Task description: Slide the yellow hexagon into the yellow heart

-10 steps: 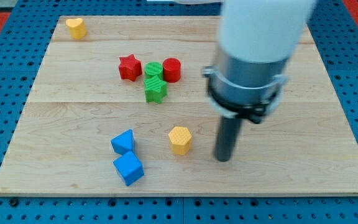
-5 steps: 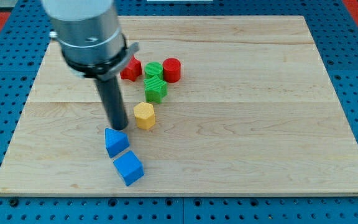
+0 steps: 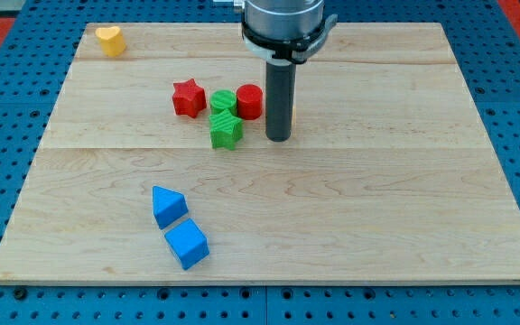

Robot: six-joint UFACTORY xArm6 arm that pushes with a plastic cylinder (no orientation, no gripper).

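The yellow heart (image 3: 109, 40) sits at the board's top left corner. The yellow hexagon is almost wholly hidden behind my rod; only a thin yellow sliver (image 3: 293, 115) shows at the rod's right edge. My tip (image 3: 278, 138) rests on the board just right of the red cylinder (image 3: 249, 101) and the green star (image 3: 227, 132), far to the right of and below the heart.
A red star (image 3: 188, 97) and a green cylinder (image 3: 223, 100) cluster with the red cylinder and green star, left of my tip. A blue triangular block (image 3: 169, 206) and a blue cube (image 3: 187, 244) lie at the lower left. The wooden board (image 3: 404, 208) sits on blue pegboard.
My tip went from right of the hexagon to the left by the blue blocks, then up and right beside the red cylinder. The hexagon moved up-left, then behind the rod.
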